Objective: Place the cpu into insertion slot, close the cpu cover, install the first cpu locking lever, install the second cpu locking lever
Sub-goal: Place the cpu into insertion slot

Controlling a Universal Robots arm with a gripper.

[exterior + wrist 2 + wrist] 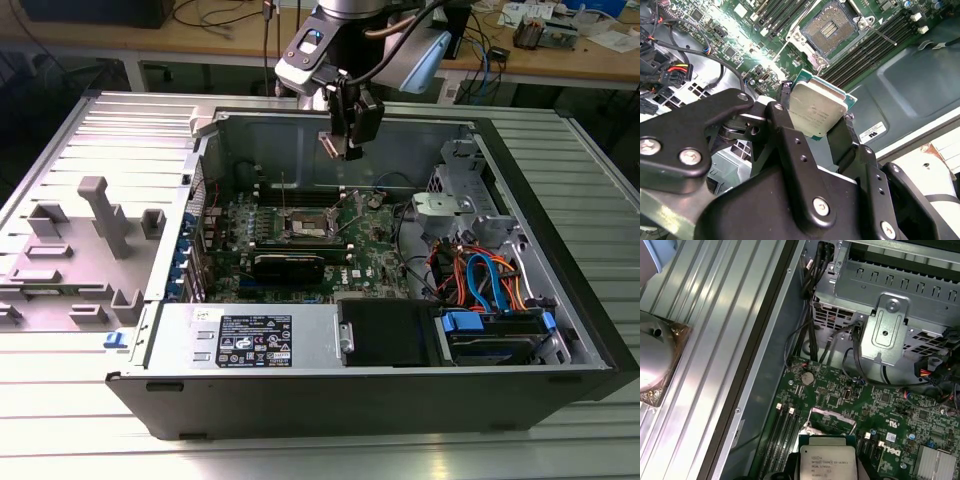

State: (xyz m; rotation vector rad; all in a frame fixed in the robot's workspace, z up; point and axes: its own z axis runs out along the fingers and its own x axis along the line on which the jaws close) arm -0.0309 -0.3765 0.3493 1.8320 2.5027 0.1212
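My gripper (345, 148) hangs over the open computer case, above the rear part of the green motherboard (375, 250). In the second wrist view the gripper (816, 111) is shut on the cpu (812, 102), a small square chip with a silver-grey top, pinched at two opposite edges by the black fingers (785, 95). The cpu (827, 460) also shows in the first wrist view. Below it lies the insertion slot (832, 27), uncovered, with a dark centre and silver rim (305, 228). The cpu cover (833, 412) stands raised as a thin silver frame. A thin lever rod (880, 35) sticks out beside the slot.
Long black memory slots (865, 50) run beside the socket. A black expansion card (290, 266) lies in front of it. A silver drive cage (460, 200), coloured cables (480, 275) and a power supply (250, 340) crowd the case. A grey fixture (100, 220) stands at the exterior view's left.
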